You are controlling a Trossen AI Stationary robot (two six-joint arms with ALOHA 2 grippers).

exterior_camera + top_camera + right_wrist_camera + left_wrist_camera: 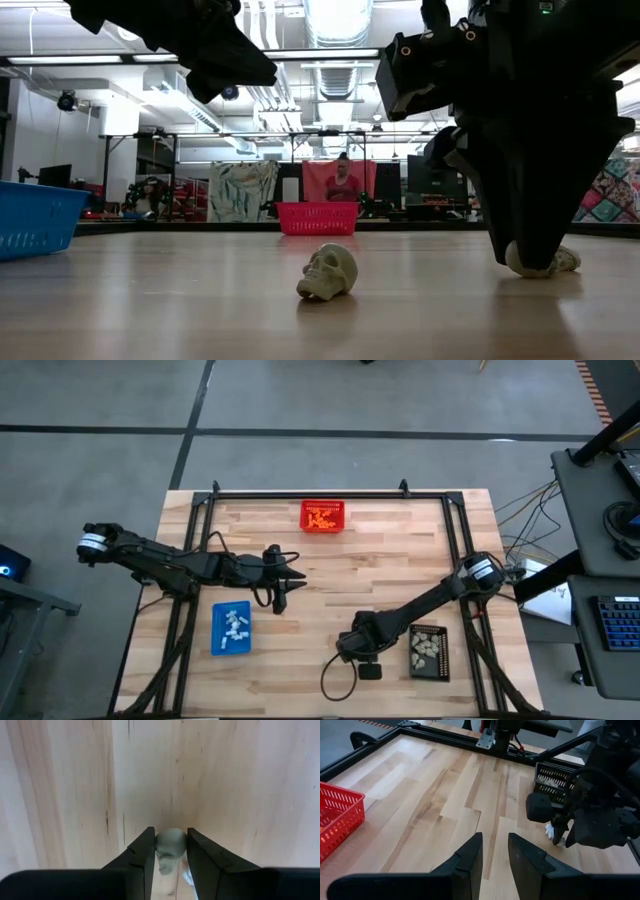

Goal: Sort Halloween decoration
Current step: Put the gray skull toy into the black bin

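right gripper (170,855) lowered, left gripper (495,855) raised

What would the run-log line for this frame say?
right gripper: at tabletop, fingers around small skull | left gripper: waiting, open | second skull: loose on table

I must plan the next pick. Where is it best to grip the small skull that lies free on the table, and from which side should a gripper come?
Probably from above, fingers closing across the rounded cranium. The free skull lies tilted on the bare table, with open wood all around. The right gripper already has a similar skull between its fingers this way.
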